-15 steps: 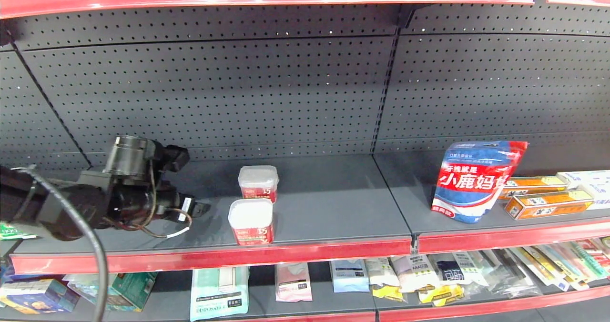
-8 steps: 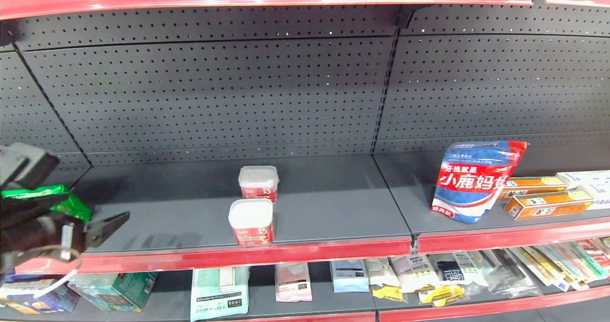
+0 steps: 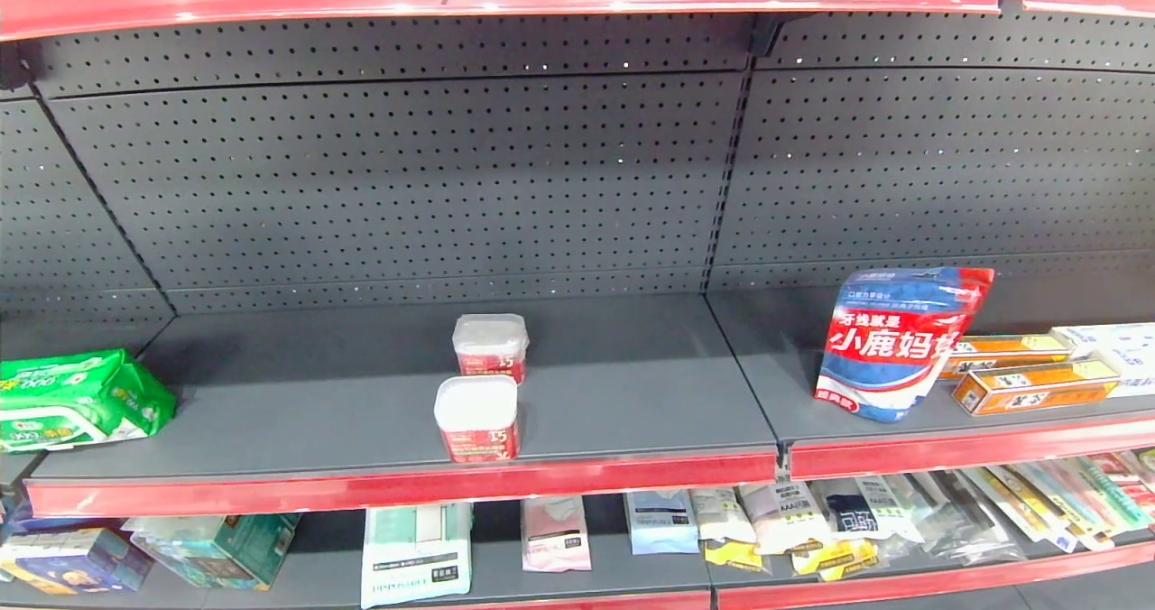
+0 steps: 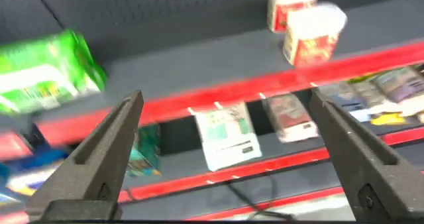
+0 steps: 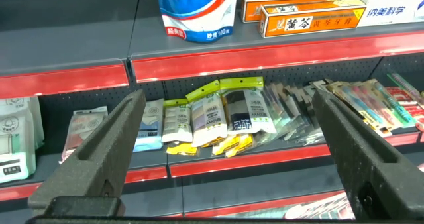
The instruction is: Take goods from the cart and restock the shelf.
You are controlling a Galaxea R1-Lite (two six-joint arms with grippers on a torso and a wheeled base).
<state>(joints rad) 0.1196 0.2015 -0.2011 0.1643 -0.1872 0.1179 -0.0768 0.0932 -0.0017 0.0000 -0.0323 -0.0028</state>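
Front tub [image 3: 475,418] near the red lip of the shelf [image 3: 632,384] — second tub [image 3: 490,346] just behind it, green pack [image 3: 77,398] well to its left, blue-and-red pouch [image 3: 893,339] well to its right. Left claw [image 4: 225,151] spread, empty, out in front of the tub; right claw [image 5: 228,151] spread too — also empty.

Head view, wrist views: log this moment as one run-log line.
left gripper open | right gripper open | green plastic wipes pack: grey shelf left end | two white-lidded red tubs: mid-shelf, one behind other
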